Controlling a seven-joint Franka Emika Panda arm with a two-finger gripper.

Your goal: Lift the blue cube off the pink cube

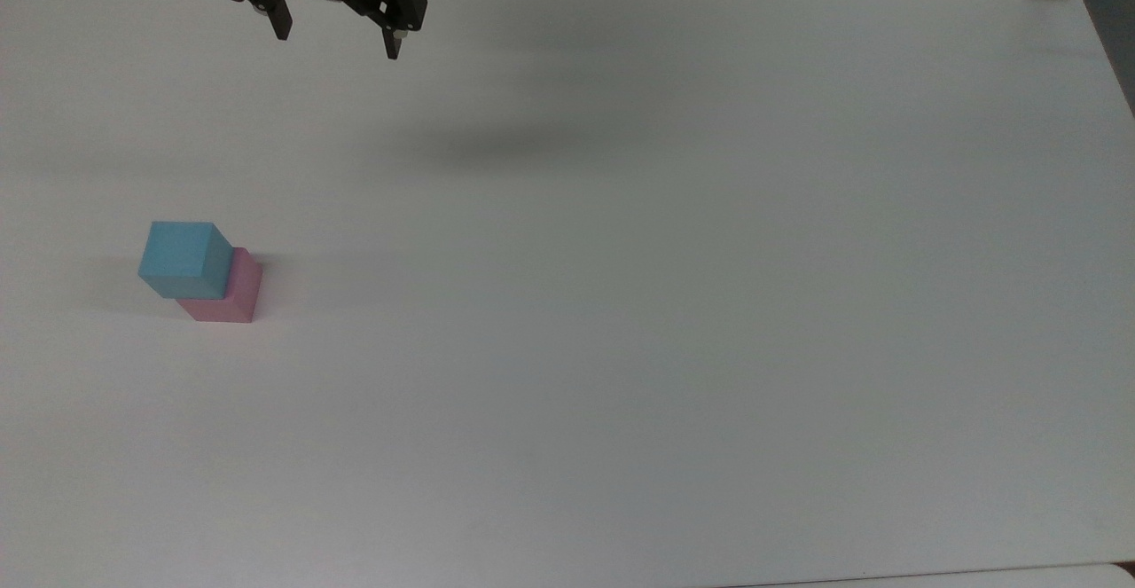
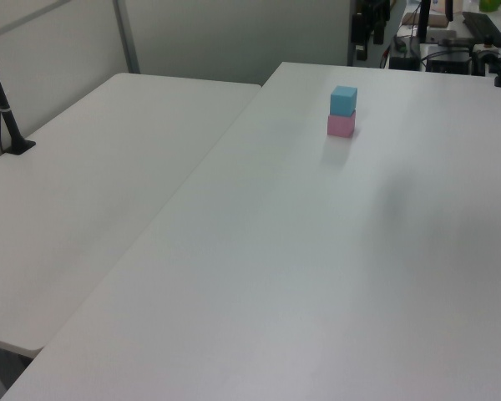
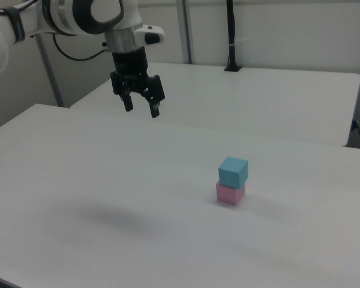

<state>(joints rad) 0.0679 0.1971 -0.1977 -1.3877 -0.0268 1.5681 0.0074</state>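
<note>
Still stacked: blue cube squarely atop pink cube, resting on the white surface, well apart from the hand and lower than it. In the top view, below and to the hand's left; in the right view, below and to its right. Hand raised clear of the surface, fingers spread, gripping nothing, pointing down. Soft shadow on the surface nearby.
</note>
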